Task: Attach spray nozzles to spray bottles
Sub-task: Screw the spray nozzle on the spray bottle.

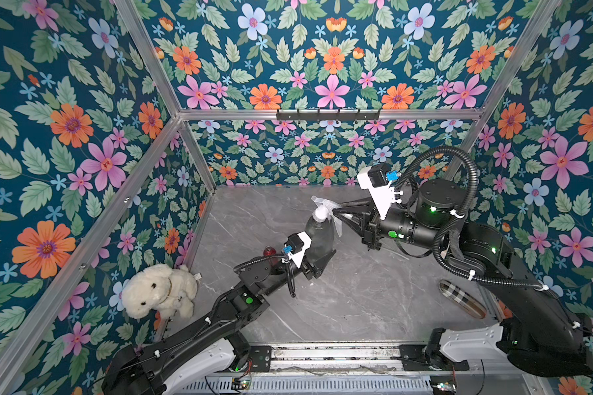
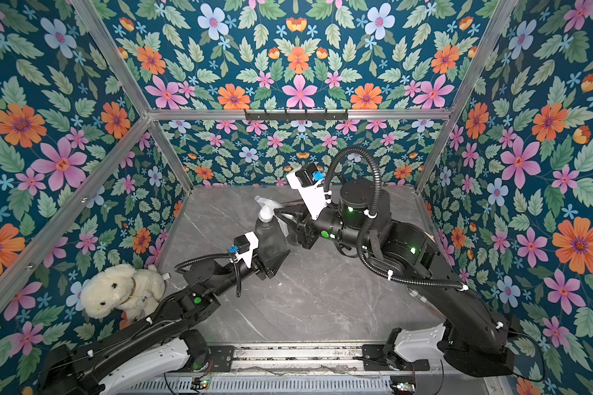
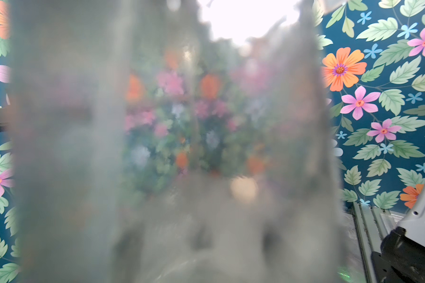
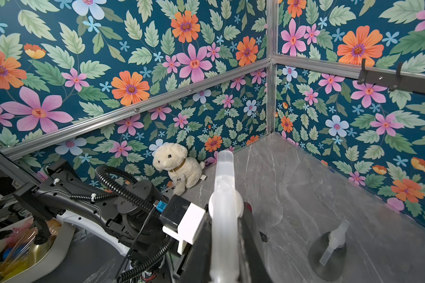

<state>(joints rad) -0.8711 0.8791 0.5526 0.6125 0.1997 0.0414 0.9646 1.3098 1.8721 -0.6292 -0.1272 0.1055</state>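
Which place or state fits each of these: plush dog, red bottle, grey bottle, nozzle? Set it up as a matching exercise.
Things:
1. plush dog
2. red bottle
3. grey bottle
4. nozzle

Places and states:
a. gripped by the right tool, on top of a bottle
b. held upright near its base by the left tool
c. partly hidden behind the left arm
d. sitting in a corner

Pairs: 1-d, 2-c, 3-b, 4-a
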